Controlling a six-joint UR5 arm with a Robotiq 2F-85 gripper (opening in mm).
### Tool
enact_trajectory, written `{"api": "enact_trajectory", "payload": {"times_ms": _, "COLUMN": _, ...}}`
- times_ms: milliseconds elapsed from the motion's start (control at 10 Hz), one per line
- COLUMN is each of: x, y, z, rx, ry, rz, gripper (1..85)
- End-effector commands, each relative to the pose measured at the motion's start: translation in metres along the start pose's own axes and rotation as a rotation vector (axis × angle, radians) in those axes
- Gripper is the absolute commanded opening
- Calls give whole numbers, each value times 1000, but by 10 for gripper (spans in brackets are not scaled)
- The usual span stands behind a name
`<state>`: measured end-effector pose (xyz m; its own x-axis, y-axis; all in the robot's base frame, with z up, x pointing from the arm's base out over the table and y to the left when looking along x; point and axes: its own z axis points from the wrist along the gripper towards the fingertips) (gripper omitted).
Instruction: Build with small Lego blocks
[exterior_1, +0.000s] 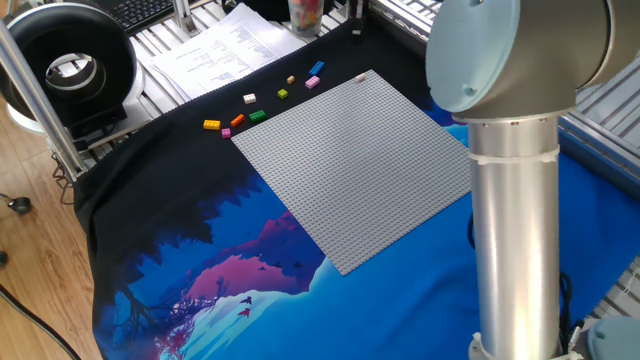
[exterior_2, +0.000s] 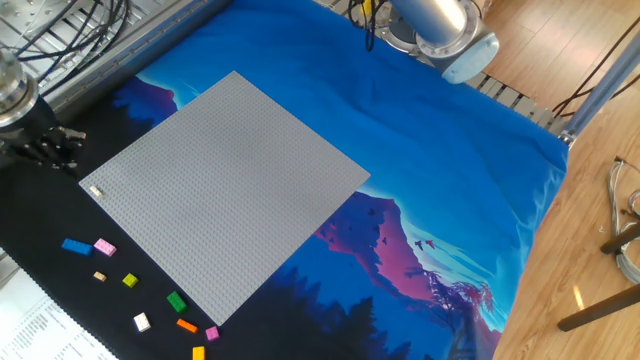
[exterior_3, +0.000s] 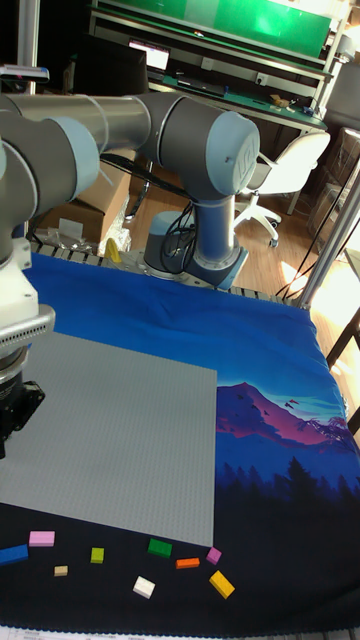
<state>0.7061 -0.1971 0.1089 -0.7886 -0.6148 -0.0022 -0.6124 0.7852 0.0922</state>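
Gripper (exterior_2: 55, 150) hovered off the large grey studded baseplate's (exterior_2: 230, 190) corner, grip unclear; next, I'd judge, fetch one small loose plastic brick (exterior_2: 176, 301) beside that plate.

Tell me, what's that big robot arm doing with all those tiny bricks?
The robot is building with small bricks on a grey plate. One tiny brick sits at the plate's corner. The gripper hangs just off that corner, holding nothing I can see. The other bricks, like the blue, pink and green ones, lie loose on the cloth beside the plate.
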Motion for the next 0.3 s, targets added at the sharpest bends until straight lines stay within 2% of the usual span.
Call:
{"api": "enact_trajectory", "payload": {"times_ms": 0, "x": -6, "y": 11, "z": -2, "rx": 6, "ry": -20, "rz": 178, "gripper": 20}}
{"api": "enact_trajectory", "payload": {"times_ms": 200, "x": -8, "y": 16, "z": 3, "rx": -5, "ry": -29, "rz": 231, "gripper": 20}}
